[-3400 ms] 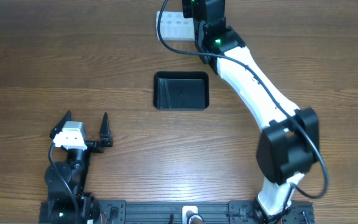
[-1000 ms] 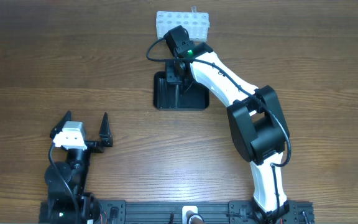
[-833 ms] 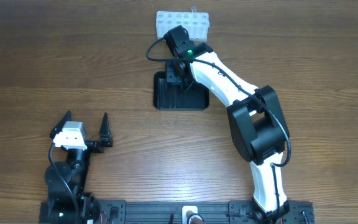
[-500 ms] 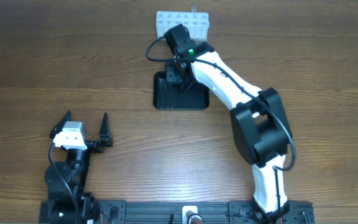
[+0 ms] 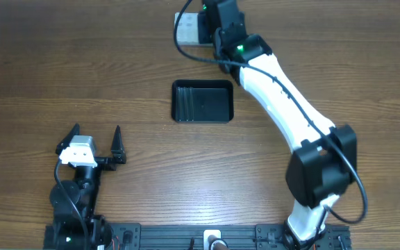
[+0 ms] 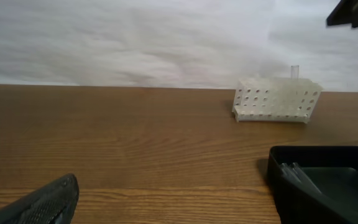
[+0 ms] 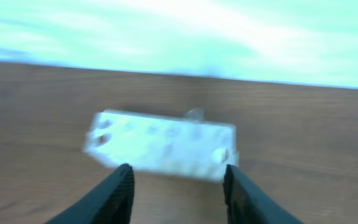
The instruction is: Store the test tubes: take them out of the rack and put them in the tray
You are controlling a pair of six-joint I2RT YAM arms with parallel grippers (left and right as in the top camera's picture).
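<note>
Rack (image 6: 277,101): white block of holes on the table (image 5: 61,62). Everything below is placed from it.
Tube (image 6: 294,70): upright in a hole at one end of the rack, the only one I can see standing there.
Tray (image 5: 202,101): black, near the rack on the arms' side and apart from it. Clear tubes (image 6: 297,174) lie flat inside.
Right gripper (image 7: 178,169): above the rack, fingers apart, nothing between them.
Left gripper (image 5: 96,129): well away from the rack, beyond the tray, fingers spread, empty.
Step, judged: going for the standing tube.
Doing it well: centre the fingers on the tube's end of the rack, drop straight, and pinch the glass above the rack's top. Lift vertically until the tube is clear.
In the way: nothing between rack and tray. The rack looks light and may slide or tip if the tube binds.
</note>
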